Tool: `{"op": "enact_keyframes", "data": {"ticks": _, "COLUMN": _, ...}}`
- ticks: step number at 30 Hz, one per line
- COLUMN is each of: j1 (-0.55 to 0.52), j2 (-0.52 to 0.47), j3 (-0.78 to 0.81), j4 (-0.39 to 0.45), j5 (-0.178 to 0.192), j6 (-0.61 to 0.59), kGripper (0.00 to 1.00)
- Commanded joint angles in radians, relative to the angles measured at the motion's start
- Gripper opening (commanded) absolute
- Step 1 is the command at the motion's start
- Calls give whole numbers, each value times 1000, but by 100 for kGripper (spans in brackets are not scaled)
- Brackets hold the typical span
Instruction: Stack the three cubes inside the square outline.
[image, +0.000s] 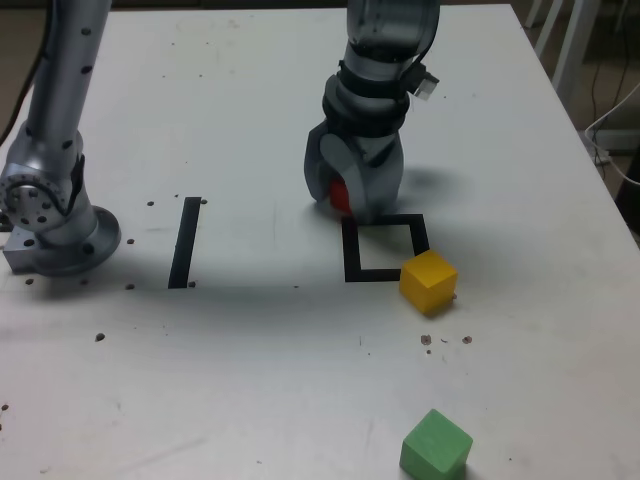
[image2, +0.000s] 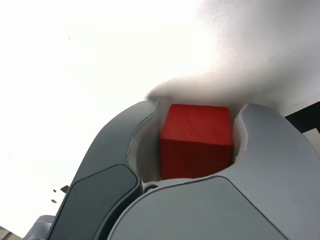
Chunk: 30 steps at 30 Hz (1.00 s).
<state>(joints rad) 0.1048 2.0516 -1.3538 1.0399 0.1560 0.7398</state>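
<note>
Gripper (image: 352, 205) down at table, jaws snug round red cube (image2: 196, 141), just off 11 o'clock corner of square outline (image: 352, 262). You: confirm firm pinch, lift straight, set centred inside frame.

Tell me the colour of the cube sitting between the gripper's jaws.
Red. The cube shows best in the wrist view, sitting between the grey jaws of the gripper.

Cubes counted three: one red cube (image: 339, 195), one yellow cube (image: 428, 281), one green cube (image: 436, 446); one square outline (image: 385, 248); one straight black strip (image: 185, 242); one white table (image: 250, 380).
</note>
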Motion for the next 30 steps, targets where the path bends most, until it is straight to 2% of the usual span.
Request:
{"op": "enact_keyframes", "data": {"ticks": 1, "j1": -3, "j2": -2, "j3": 2, "j4": 6, "j5": -2, "j6": -14, "kGripper": 33}}
{"op": "enact_keyframes", "data": {"ticks": 7, "j1": -4, "j2": -4, "j3": -11, "j4": 14, "j5": -19, "j6": -83, "kGripper": 33}}
{"op": "enact_keyframes", "data": {"ticks": 15, "j1": -16, "j2": -7, "j3": -43, "j4": 50, "j5": -79, "j6": -192, "kGripper": 33}}
{"op": "enact_keyframes", "data": {"ticks": 23, "j1": -43, "j2": -13, "j3": -79, "j4": 70, "j5": -123, "j6": -293, "kGripper": 33}}
{"op": "enact_keyframes", "data": {"ticks": 30, "j1": -81, "j2": -2, "j3": -128, "j4": 89, "j5": -165, "j6": -428, "kGripper": 33}}
